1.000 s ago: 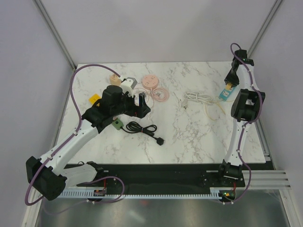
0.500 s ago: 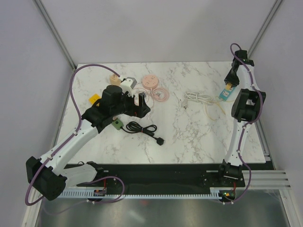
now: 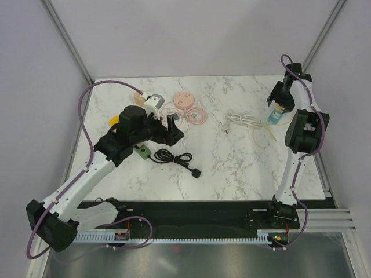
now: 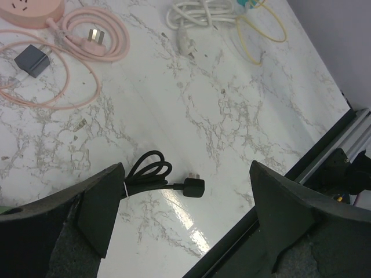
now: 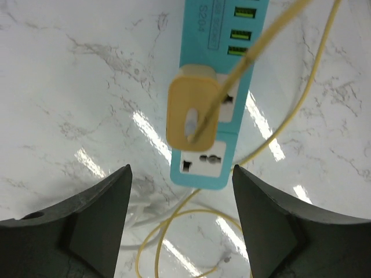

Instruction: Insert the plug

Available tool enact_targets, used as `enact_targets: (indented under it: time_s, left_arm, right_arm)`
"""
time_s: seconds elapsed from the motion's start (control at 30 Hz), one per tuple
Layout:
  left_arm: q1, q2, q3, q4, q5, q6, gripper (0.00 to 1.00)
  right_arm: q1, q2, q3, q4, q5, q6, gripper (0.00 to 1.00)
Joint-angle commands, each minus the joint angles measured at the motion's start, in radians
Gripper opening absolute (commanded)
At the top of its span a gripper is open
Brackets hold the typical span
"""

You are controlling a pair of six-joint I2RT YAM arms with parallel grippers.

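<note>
A yellow plug (image 5: 194, 116) sits seated in a socket of the teal power strip (image 5: 217, 75), its thin yellow cable (image 5: 278, 124) looping away over the marble. My right gripper (image 5: 182, 197) hangs open just above them, a finger on each side, touching neither. From above, that gripper (image 3: 277, 98) is at the far right over the strip (image 3: 275, 116). My left gripper (image 3: 173, 128) is open and empty on the left, above a black plug (image 4: 193, 187) on a coiled black cable (image 4: 148, 172).
A pink round power strip (image 3: 184, 101) with its pink cable (image 4: 69, 69) and a dark adapter (image 4: 32, 59) lie at the back left. A white bundled cable (image 3: 243, 120) lies mid-right. A green box (image 3: 142, 151) sits by the black cable.
My right gripper has opened and let go of the yellow plug, which stays in the strip. The left arm shifted slightly, its gripper still open.
</note>
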Motion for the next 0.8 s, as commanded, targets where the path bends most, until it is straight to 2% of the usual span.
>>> enact_targets:
  time_s: [0.0,0.17,0.3,0.47,0.7,0.77]
  left_arm:
    - [0.004,-0.07,0.024,-0.002,0.029,-0.044,0.95]
    - [0.004,-0.127,0.015,-0.057,0.001,-0.046,0.93]
    - [0.011,-0.079,0.037,-0.082,-0.052,-0.02,0.93]
    - [0.07,0.161,0.173,-0.122,-0.042,-0.016,0.9]
    - [0.22,0.462,0.356,-0.084,-0.01,-0.026,0.88]
    - [0.269,0.529,0.431,-0.084,-0.012,-0.032,0.85]
  right_arm:
    - [-0.001,-0.154,-0.082,-0.014,-0.026,0.017,0.78]
    - [0.008,-0.289,-0.183,0.006,-0.063,0.006,0.8]
    - [0.049,-0.388,-0.22,0.02,-0.092,-0.013,0.83]
    - [0.154,-0.52,-0.271,0.058,-0.17,-0.031,0.88]
    - [0.347,-0.809,-0.718,0.387,-0.386,0.087,0.95]
    - [0.374,-0.88,-0.81,0.452,-0.391,0.101,0.97]
